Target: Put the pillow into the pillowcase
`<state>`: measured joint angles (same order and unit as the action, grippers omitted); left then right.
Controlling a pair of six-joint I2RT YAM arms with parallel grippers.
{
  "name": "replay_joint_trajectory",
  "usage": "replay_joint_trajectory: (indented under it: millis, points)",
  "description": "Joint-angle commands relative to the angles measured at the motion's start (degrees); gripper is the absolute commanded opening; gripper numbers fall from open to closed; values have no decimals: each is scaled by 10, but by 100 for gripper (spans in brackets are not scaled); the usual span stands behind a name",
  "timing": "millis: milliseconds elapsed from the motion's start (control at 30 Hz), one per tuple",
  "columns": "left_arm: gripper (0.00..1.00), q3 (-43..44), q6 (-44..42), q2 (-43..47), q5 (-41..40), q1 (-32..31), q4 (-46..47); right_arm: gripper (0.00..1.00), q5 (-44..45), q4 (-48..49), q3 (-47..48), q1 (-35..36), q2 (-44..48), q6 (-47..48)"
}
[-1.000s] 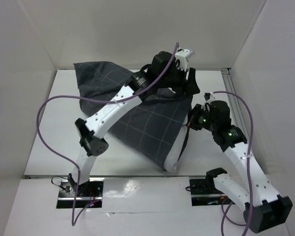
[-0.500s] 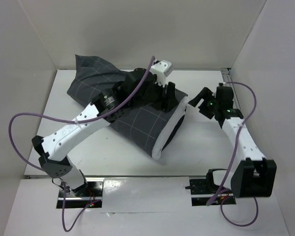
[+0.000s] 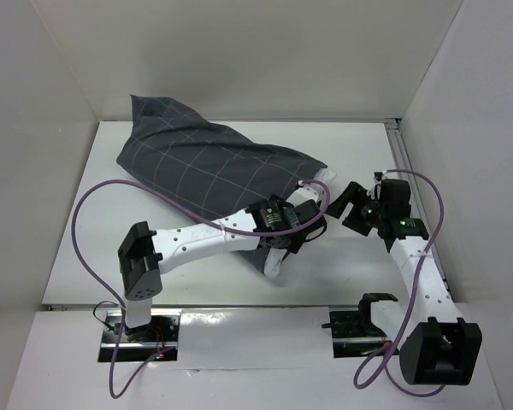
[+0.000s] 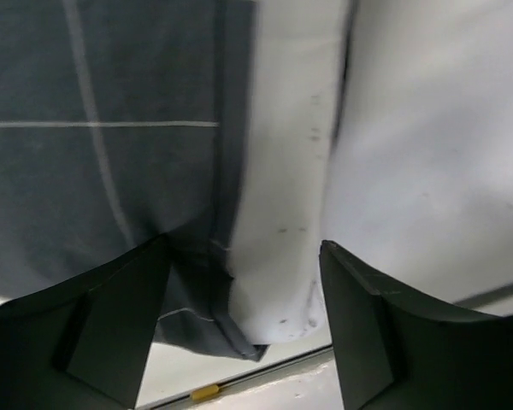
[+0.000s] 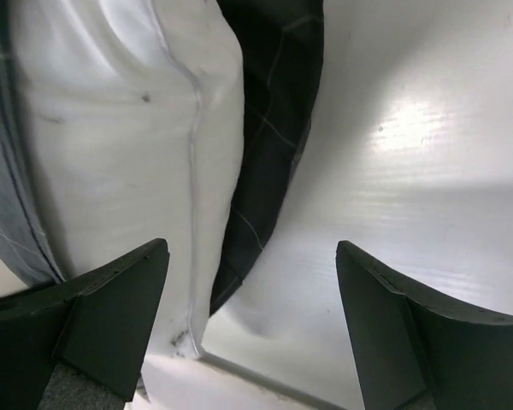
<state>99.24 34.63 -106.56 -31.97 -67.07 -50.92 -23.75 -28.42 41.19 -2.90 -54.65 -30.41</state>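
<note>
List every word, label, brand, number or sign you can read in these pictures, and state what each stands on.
None: no view shows any readable text.
The dark grey checked fabric pillowcase bears only a thin light grid pattern.
The plain white stuffed pillow shows only small dark specks and a seam, no tag.
The green lights on the right arm are plain dots, not signs.

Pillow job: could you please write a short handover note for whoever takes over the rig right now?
The plain white stuffed pillow lies mostly inside the dark grey checked fabric pillowcase on the table.
Left gripper: open, empty, over the case's open end.
Right gripper: open, empty, beside that end.
Left to do: tuck in the white edge showing at the opening.
</note>
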Motion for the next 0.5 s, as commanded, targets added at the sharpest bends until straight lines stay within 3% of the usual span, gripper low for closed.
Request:
replay_joint_trajectory:
  millis: [0,300,400,467]
  points:
    - [81,14,49,3,-88,3,-59,86,-30,-21,-11,-2,17,24]
    - [64,3,97,15,-121,-3,-100,85,-68,-3,-17,-2,12,34]
    - [49,3,97,21,-121,-3,-100,85,-86,4,-23,-2,12,34]
    - [32,10,97,28,-110,-3,-100,85,-103,17,-23,5,7,34]
